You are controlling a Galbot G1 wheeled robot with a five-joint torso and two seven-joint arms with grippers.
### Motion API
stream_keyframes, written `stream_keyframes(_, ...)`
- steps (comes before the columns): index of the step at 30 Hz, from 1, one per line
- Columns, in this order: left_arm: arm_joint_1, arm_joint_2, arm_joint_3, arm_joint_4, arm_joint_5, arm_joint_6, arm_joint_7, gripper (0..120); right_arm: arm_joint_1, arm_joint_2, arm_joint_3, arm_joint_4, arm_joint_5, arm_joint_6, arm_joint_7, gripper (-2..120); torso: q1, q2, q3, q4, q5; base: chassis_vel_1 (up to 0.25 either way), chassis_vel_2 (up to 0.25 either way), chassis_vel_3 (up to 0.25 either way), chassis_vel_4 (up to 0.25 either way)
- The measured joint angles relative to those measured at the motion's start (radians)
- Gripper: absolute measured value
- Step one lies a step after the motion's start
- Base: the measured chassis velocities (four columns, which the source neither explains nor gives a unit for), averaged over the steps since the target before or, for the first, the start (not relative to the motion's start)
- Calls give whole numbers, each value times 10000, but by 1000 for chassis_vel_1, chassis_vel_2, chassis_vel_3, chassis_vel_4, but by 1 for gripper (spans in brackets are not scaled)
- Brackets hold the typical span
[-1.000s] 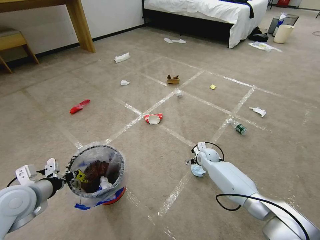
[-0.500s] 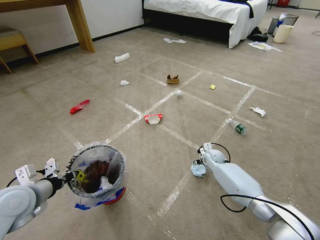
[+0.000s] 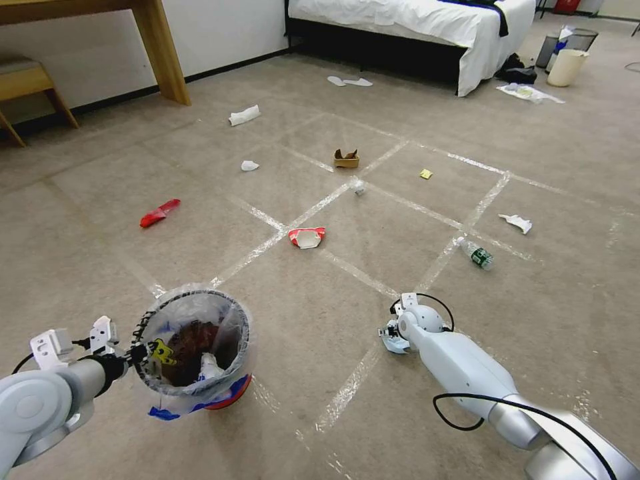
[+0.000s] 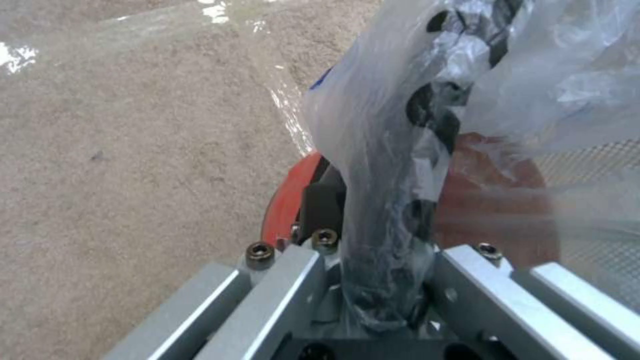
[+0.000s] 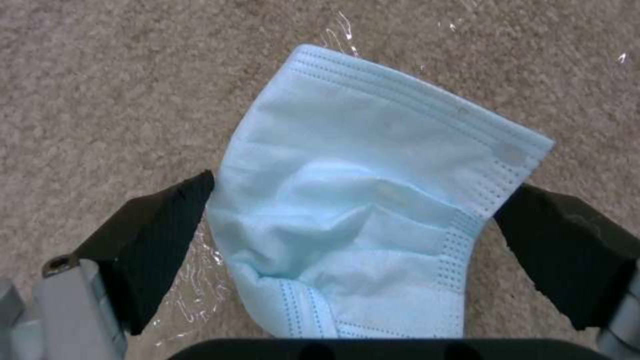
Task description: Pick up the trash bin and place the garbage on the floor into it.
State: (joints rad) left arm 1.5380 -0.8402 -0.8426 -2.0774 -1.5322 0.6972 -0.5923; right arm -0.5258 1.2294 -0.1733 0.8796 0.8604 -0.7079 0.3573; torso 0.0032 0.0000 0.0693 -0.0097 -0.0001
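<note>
Clearly the mask (image 5: 373,200) is the piece to grasp now: a pale blue face mask, thin and floppy, weighing next to nothing. It should bunch rather than resist, so a pinch across its puffed-up middle looks the safest hold, since a flat edge could slip out of the pads. It lies on the carpet (image 3: 320,320) beside a tape line, and in the right wrist view it sits squarely between the two black pads (image 5: 160,235) of the right gripper (image 3: 392,333), which stand apart, one close to each side of the cloth and not yet squeezing it. The gripper is low over the floor, near the robot's right front.

Off to the left, the left gripper (image 4: 383,280) is clamped on the rim of the bin (image 3: 193,347), plastic liner and wire caught between its fingers. The bin holds some dark and white litter. It stands well apart from the mask, so the mask must be carried across. More garbage lies farther out: a red-and-white bowl (image 3: 307,237), a bottle (image 3: 476,253), a red wrapper (image 3: 159,213).
</note>
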Motion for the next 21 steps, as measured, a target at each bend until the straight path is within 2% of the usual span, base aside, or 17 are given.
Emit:
stream_keyframes(3,-13,-38,30,7,32,-2,8,1,-34,-2,39,-49,10,0,-3,98,0,0,0,0,0,0,0,0,0)
stream_keyframes(6,-13,-46,37,7,44,-5,11,1,-86,37,114,-106,27,0,-2,91,0,0,0,-1,0,0,0,0,0)
stream_keyframes(8,-7,-48,37,-4,53,-16,11,1,-137,103,188,-136,37,16,8,79,-1,1,-2,-1,-2,0,0,0,0)
stream_keyframes(10,0,-49,37,-14,56,-19,11,1,-157,127,213,-139,40,29,18,76,-1,1,-3,0,-4,0,0,0,0)
stream_keyframes(13,8,-61,37,-33,95,-32,11,1,-226,146,249,-136,47,125,10,61,-3,3,-6,3,-3,0,0,0,0)
stream_keyframes(16,8,-62,37,-40,101,-34,11,1,-242,147,254,-131,47,138,9,59,-3,4,-7,4,-3,0,0,0,0)
stream_keyframes(18,10,-59,36,-55,102,-41,12,1,-271,149,272,-105,71,158,21,49,-4,4,-6,5,-1,0,0,0,0)
stream_keyframes(21,11,-50,37,-55,104,-46,11,1,-284,150,276,-80,109,158,36,44,-4,4,-4,6,0,0,0,0,0)
